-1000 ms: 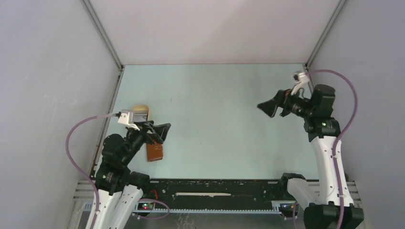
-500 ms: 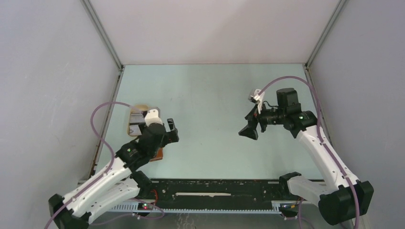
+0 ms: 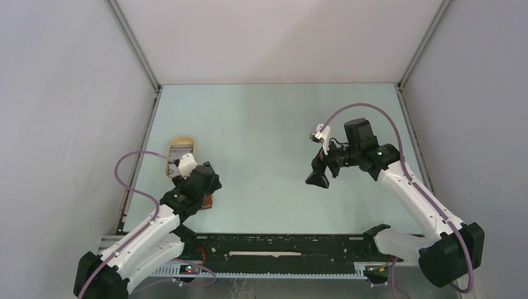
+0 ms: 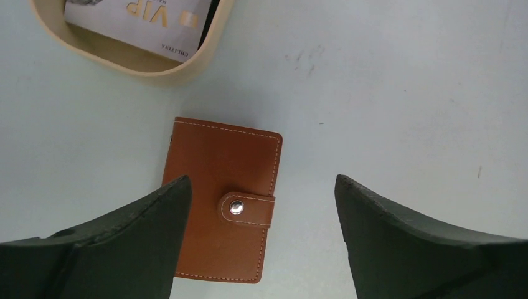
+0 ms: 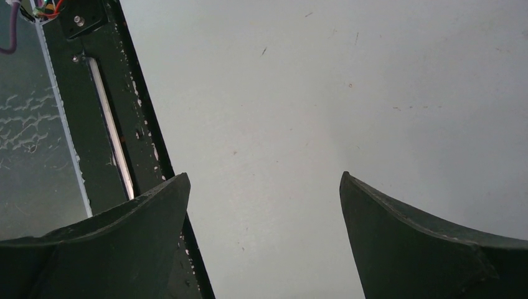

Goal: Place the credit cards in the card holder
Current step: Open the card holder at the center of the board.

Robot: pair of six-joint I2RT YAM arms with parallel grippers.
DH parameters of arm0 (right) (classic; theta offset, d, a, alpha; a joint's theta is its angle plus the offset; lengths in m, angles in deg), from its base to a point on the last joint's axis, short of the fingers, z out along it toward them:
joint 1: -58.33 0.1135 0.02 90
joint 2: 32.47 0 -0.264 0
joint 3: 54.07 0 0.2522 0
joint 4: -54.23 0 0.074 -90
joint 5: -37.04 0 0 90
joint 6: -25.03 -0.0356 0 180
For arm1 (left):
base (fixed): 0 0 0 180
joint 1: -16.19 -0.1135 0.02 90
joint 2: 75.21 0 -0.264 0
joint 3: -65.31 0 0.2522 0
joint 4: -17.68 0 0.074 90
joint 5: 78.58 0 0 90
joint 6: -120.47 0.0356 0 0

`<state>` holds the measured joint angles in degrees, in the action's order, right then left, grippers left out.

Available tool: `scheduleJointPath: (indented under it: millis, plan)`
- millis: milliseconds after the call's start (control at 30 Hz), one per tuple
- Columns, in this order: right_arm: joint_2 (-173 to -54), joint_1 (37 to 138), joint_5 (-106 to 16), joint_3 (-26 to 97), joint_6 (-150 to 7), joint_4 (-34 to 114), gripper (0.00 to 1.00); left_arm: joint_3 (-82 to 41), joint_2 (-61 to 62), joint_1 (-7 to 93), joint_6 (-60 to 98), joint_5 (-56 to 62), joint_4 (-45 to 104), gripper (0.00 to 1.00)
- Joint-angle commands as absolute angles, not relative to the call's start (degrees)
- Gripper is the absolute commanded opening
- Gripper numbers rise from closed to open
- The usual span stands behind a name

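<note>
The left claw (image 4: 261,179) is spread wide above the closed brown card holder (image 4: 227,168). The holder lies flat on the tabletop (image 4: 386,93) under the gap between the fingers, snap stud (image 4: 236,207) facing up, and nothing is pinched. Just beyond the claw, a beige tray (image 4: 159,68) holds a pale "VIP" credit card (image 4: 140,18). The right claw (image 5: 264,177) is also spread, over the tabletop beside a black rail (image 5: 118,124).

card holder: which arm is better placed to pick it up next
Left. Its open gripper hangs right above the snapped-shut card holder. The right gripper is open too, but over bare table, far across from it.
</note>
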<state>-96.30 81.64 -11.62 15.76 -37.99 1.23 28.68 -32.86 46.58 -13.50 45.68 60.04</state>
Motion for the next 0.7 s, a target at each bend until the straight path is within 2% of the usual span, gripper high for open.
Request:
scheduleJointPath:
  millis: [0, 167, 500, 667]
  plan:
    - [-97.21, 82.57, -12.62, 16.18, -37.10, 1.58, 1.00, 28.18, -28.99, 45.64, -18.65, 48.68, 60.64, 0.93]
    - [-97.68, 82.59, -12.62, 16.20, -37.15, 1.49, 1.00, 27.65, -21.59, 42.91, -19.37, 47.74, 59.10, 1.00]
    - [-97.78, 82.66, -11.77, 16.21, -37.25, 1.42, 1.00, 26.64, -16.83, 39.49, -23.84, 44.25, 59.36, 0.98]
    - [-97.13, 82.64, -11.40, 16.23, -37.36, 1.39, 1.00, 26.66, -14.12, 39.48, -23.35, 40.80, 58.07, 0.94]
